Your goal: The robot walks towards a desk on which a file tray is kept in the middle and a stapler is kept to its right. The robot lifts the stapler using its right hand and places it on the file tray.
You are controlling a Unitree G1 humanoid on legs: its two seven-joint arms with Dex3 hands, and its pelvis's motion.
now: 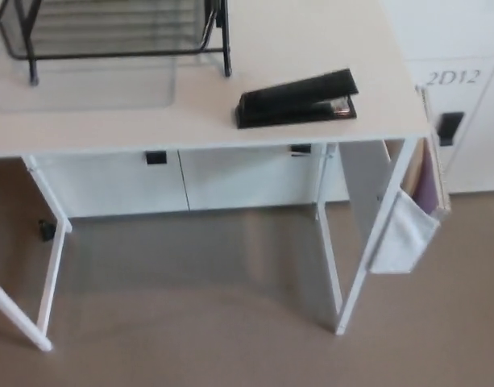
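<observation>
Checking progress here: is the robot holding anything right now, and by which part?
Nothing is visibly held. Neither robot hand is in view, and the stapler lies on the desk, beside the file tray, with nothing touching it.

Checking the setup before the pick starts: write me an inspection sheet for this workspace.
Surface: white desk, top mostly bare.
Job's things: black wire file tray at back left, cut off by the picture's top edge; black stapler lying flat to its right, apart from it.
Clutter: none seen.
Grippers: no robot hand in view.
Cables: nothing seen.
Surroundings: white locker marked 2D12; white cloth hanging at the desk's right side; beige floor.
</observation>
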